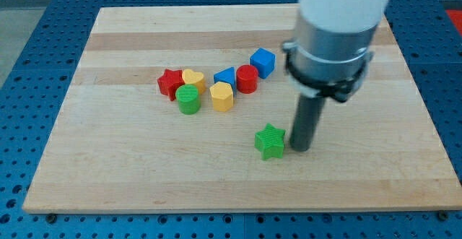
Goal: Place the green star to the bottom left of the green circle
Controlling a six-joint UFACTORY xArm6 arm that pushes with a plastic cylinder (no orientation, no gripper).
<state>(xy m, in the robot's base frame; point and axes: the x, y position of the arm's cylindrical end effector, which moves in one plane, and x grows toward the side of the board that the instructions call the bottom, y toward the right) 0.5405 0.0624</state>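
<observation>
The green star (270, 141) lies on the wooden board (144, 167), a little below and right of the middle. The green circle (188, 99) stands up and to the left of it, in a cluster of blocks. My tip (299, 148) rests on the board just right of the green star, touching or almost touching its right side. The rod rises from there into the arm's grey and white body at the view's top right.
Around the green circle sit a red star (170, 82), a yellow heart (193, 78), a yellow hexagon (222, 95), a blue triangle (226, 76), a red cylinder (247, 79) and a blue cube (263, 62).
</observation>
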